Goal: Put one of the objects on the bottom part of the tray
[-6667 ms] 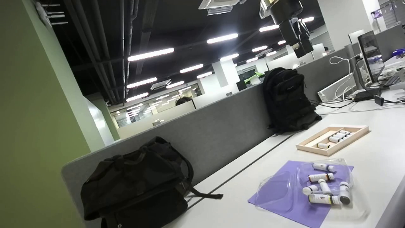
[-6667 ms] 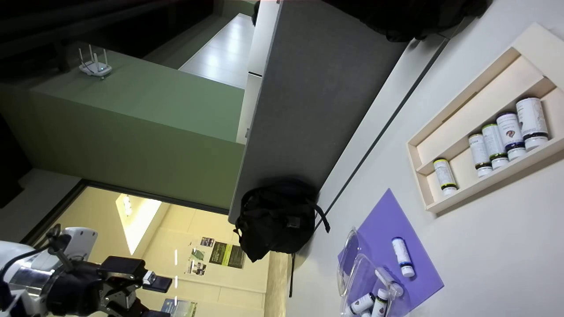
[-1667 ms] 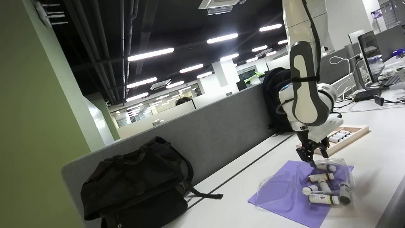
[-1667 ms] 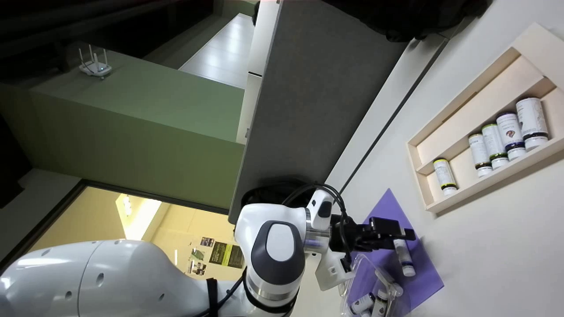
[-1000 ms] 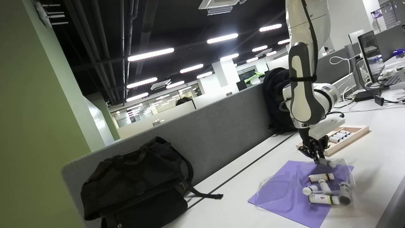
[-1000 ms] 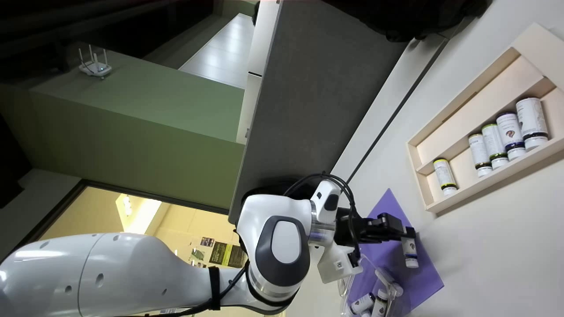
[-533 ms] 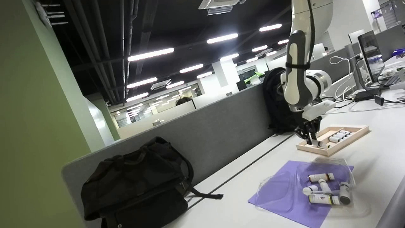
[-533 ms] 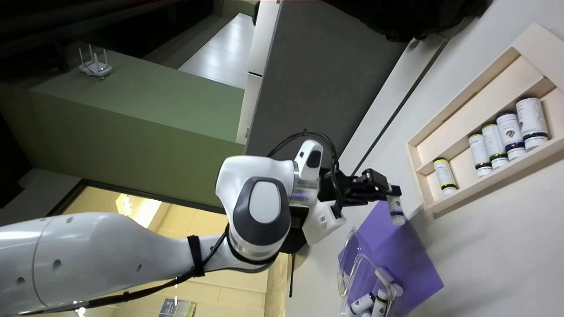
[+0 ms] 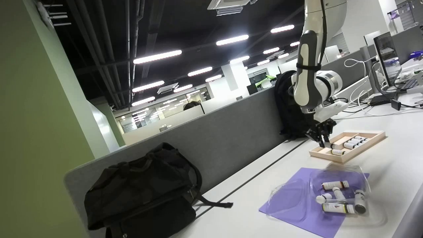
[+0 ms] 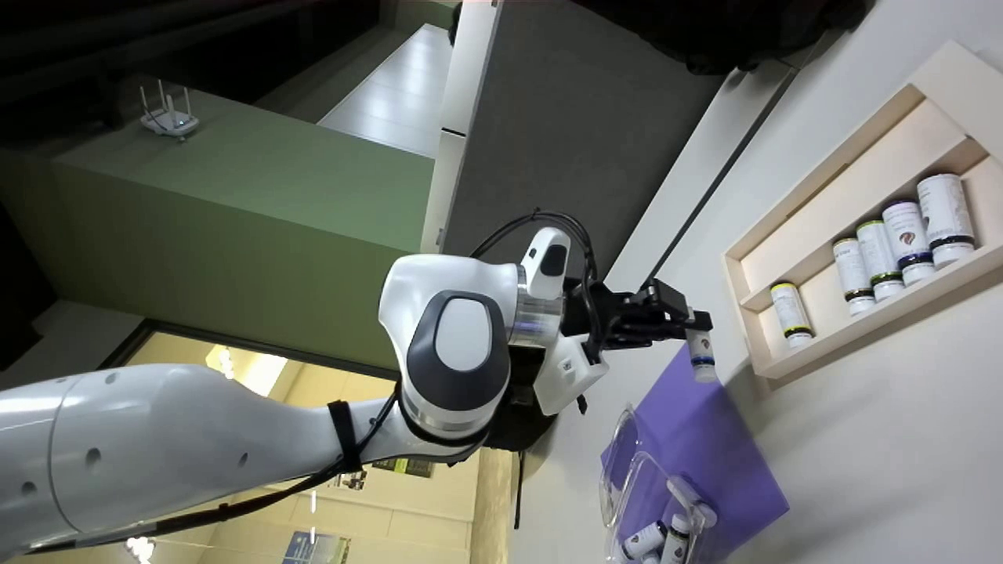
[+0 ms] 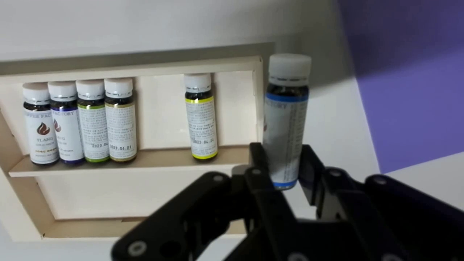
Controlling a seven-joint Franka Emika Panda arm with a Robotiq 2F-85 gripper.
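My gripper is shut on a small bottle with a white cap and blue bands, cap pointing away from the gripper. In the wrist view this bottle hangs just beside the end wall of the light wood tray. Several similar bottles lie in one long compartment of the tray, a yellow-banded bottle apart from the group. Bare wood shows in the other compartment. Both exterior views show the gripper raised above the table near the tray, the held bottle in the air.
On the purple mat stands a clear plastic container with several more bottles in it. Behind the table runs a grey partition. A black bag and a black backpack lean against it.
The gripper has come from open and empty, high above the table, to shut on the blue-banded bottle. It has lifted the bottle off the mat and carried it towards the tray.
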